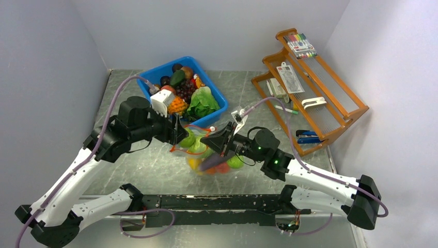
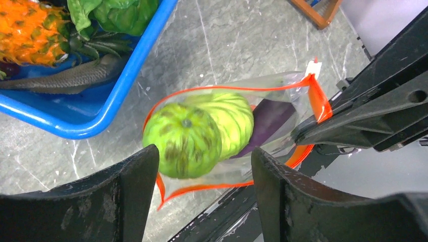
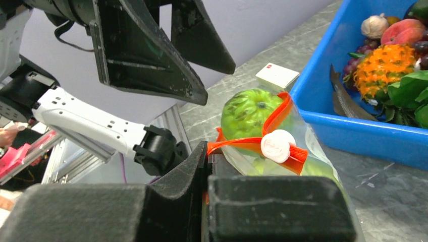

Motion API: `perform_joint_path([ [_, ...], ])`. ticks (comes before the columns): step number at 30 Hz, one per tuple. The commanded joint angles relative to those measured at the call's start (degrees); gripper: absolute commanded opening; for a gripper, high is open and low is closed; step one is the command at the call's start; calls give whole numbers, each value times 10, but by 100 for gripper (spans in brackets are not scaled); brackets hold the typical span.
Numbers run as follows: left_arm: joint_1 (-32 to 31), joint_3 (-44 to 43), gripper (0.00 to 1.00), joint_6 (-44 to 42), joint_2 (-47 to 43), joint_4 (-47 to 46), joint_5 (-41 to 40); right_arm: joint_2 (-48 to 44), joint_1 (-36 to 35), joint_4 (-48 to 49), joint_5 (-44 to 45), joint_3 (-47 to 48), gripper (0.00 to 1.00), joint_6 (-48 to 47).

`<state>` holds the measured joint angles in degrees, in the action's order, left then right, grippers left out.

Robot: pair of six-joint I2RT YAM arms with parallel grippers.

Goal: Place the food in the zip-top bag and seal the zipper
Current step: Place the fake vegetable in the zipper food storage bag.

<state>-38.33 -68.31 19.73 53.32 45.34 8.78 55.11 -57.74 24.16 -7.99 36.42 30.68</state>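
one zipper (image 3: 237, 143) corner in right gripper (image 3: 207, 151); left gripper (image 2: 204, 152) wide above

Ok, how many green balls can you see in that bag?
3 visible: the front ball sits at the mouth of the bag, the second ball right behind it, the third ball deeper in beside the eggplant. More may be hidden.
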Motion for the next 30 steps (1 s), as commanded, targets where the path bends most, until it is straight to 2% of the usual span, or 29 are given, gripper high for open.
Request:
perform_joint_path([
  [1, -2, -35, 67, 1, -8, 5, 16, -15, 3, 27, -34, 17, 0, -18],
  [5, -2, -50, 77, 39, -5, 47, 11, -20, 5, 25, -46, 20, 0, -21],
  [8, 0, -32, 77, 65, -29, 46, -4, -20, 5, 27, -58, 24, 0, -22],
  [10, 3, -30, 68, 83, -42, 47, -3, -20, 5, 30, -65, 24, 0, -17],
  [12, 5, -30, 49, 93, -50, 50, 8, -21, 5, 35, -71, 21, 0, -8],
  [14, 5, -31, 44, 108, -50, 65, 11, -25, 6, 37, -71, 15, 0, 1],
  [17, 5, -22, 49, 139, -56, 83, 8, -34, 5, 37, -60, 6, 0, 8],
  [20, 6, 9, 69, 168, -68, 73, 29, -37, 5, 35, -50, 3, 0, 7],
  [23, 6, 42, 78, 183, -83, 51, 41, -32, 6, 42, -56, 4, 0, 8],
  [26, 5, 76, 80, 196, -94, 12, 36, -27, 5, 56, -65, 3, 0, 11],
  [30, 5, 95, 72, 206, -89, -43, 37, -17, 5, 66, -73, 7, 0, 13],
])
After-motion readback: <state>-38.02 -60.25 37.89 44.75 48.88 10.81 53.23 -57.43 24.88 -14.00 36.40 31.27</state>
